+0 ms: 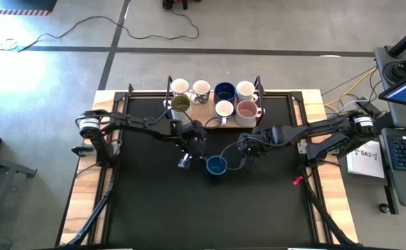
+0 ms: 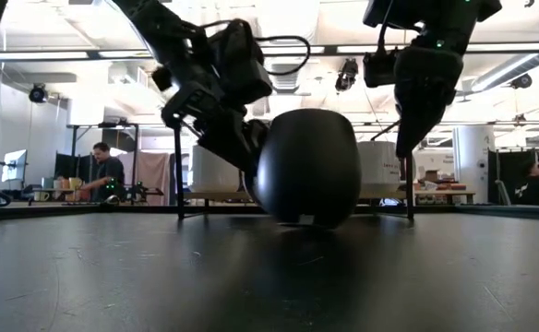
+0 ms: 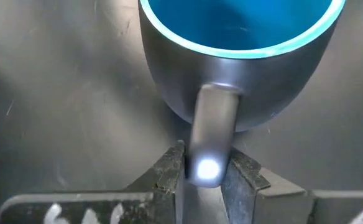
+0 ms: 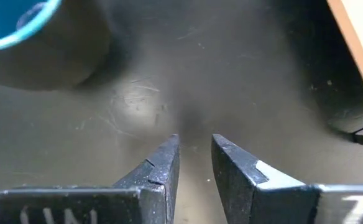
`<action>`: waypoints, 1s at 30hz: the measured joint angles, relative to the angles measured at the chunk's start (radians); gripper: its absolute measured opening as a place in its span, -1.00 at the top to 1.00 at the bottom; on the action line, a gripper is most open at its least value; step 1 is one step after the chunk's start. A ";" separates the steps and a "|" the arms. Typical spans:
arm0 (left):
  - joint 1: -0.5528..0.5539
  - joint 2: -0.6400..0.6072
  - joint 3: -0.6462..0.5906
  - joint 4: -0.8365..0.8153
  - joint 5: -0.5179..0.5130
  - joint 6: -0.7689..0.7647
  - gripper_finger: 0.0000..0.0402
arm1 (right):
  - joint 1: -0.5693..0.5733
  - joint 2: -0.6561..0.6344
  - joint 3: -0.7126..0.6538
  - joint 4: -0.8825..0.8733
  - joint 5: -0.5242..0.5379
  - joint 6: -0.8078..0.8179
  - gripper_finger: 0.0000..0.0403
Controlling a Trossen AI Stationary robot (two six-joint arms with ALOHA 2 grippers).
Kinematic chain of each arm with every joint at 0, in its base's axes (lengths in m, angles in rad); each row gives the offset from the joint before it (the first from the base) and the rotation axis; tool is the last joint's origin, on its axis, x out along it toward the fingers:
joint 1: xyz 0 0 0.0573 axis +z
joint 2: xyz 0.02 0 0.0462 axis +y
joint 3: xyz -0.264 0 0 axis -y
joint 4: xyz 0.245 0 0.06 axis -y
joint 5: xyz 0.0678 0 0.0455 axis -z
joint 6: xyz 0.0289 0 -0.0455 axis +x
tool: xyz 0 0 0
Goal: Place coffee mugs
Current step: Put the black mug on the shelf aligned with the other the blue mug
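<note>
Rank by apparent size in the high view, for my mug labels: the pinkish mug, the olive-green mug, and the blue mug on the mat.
1. Pinkish mug, clearly widest.
2. Blue mug on the mat and olive-green mug look too alike to rank.

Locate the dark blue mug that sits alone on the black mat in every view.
High view: dark blue mug, centre of the mat, between both arms.
Low view: big dark round body, centre.
Left wrist view: top centre, handle between the left gripper fingers.
Right wrist view: upper left corner.
Shared landmark: its bright blue inside.
</note>
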 joint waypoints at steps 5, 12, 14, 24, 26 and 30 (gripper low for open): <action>-0.024 -0.054 -0.001 -0.085 -0.096 -0.041 0.72 | -0.021 0.000 0.000 -0.002 0.000 -0.034 0.58; -0.041 -0.115 -0.046 -0.158 -0.151 -0.221 0.72 | -0.027 -0.048 -0.015 -0.016 0.003 -0.145 0.58; -0.059 -0.145 -0.069 -0.152 -0.193 -0.258 0.72 | -0.027 -0.072 -0.034 0.010 0.011 -0.180 0.58; -0.189 -0.314 -0.147 -0.156 -0.584 -0.481 0.72 | -0.054 -0.238 -0.262 0.283 0.036 -0.212 0.58; -0.204 -0.321 -0.149 -0.151 -0.621 -0.538 0.73 | -0.054 -0.266 -0.301 0.335 0.037 -0.212 0.58; -0.228 -0.308 -0.149 -0.106 -0.665 -0.602 0.73 | -0.055 -0.321 -0.361 0.405 0.055 -0.216 0.58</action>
